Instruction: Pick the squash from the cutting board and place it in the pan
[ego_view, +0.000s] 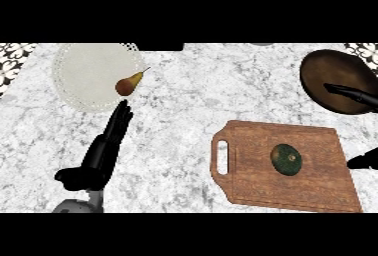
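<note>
right hand (363, 161) barely in view, fingers can't tell | round dark-green squash (286, 159) just left of it, on the wooden cutting board (325, 190) | looks hard, smooth, probs slippery, so wrap its widest part

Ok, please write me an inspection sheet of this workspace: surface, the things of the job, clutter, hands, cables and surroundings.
Surface: white-grey marble counter.
Job's things: dark green squash lying on the wooden cutting board, near its middle; dark brown pan at far right, nothing in it, black fingers of the right hand over it.
Clutter: pear on the right edge of a white plate, far left.
Hands: left hand open, fingers straight, pointing at the plate, holding nothing; right hand only partly in view at the right edge, beside the board.
Cables: nothing seen.
Surroundings: patterned tiles at the upper corners; a dark object at the top edge.
</note>
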